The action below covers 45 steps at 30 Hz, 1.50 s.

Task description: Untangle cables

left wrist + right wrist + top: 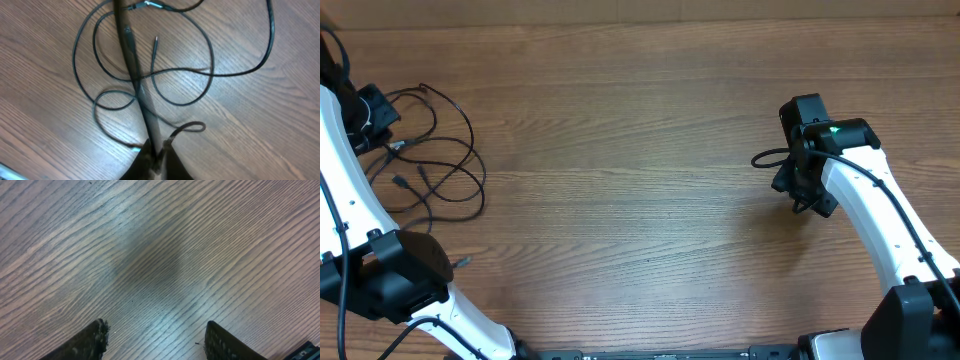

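Observation:
A tangle of thin black cables (440, 160) lies in loops on the wooden table at the far left. In the left wrist view the loops (165, 75) cross each other, with a loose plug end (156, 40) among them. My left gripper (159, 150) is shut on a thicker black cable (132, 60) that runs up from the jaws over the loops. In the overhead view the left gripper (375, 115) sits at the tangle's upper left. My right gripper (155, 335) is open and empty above bare wood, far right of the cables (810, 185).
The wooden table (640, 200) fills all views. The right arm's own black lead (768, 158) loops beside its wrist. The arm bases stand at the front edge, left (390, 280) and right (910, 310).

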Tool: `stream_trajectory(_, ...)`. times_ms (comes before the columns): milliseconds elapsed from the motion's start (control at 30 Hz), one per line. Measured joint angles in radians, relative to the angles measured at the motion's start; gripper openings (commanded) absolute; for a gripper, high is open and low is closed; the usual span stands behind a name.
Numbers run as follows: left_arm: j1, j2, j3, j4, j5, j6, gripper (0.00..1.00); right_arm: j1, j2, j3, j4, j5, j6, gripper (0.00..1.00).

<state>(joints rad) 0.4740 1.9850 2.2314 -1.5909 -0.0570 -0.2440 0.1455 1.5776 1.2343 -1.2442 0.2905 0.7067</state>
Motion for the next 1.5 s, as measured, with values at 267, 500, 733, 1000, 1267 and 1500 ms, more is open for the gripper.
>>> stream_trajectory(267, 0.000, 0.001, 0.000, -0.003, 0.000, -0.012, 1.00, 0.000, 0.000, 0.000, -0.001, 0.001, -0.001, 0.61)
stream_trajectory(500, 0.000, 0.001, 0.000, -0.008, 0.001, -0.012, 1.00, 0.000, 0.000, 0.000, -0.002, 0.000, -0.001, 0.61)
stream_trajectory(733, -0.023, 0.001, 0.000, -0.010, 0.100, 0.001, 1.00, 0.000, 0.000, 0.000, 0.030, -0.049, -0.002, 0.64)
stream_trajectory(1000, -0.280, 0.001, 0.000, -0.010, 0.188, 0.107, 1.00, -0.001, 0.000, 0.000, 0.232, -0.478, -0.322, 0.84)
stream_trajectory(1267, -0.511, 0.001, 0.000, -0.093, 0.159, 0.135, 1.00, -0.001, 0.000, 0.001, 0.235, -0.619, -0.507, 0.91)
stream_trajectory(1500, -0.607, 0.001, 0.000, -0.096, 0.146, 0.135, 1.00, -0.001, 0.003, 0.241, 0.106, -0.507, -0.545, 1.00)
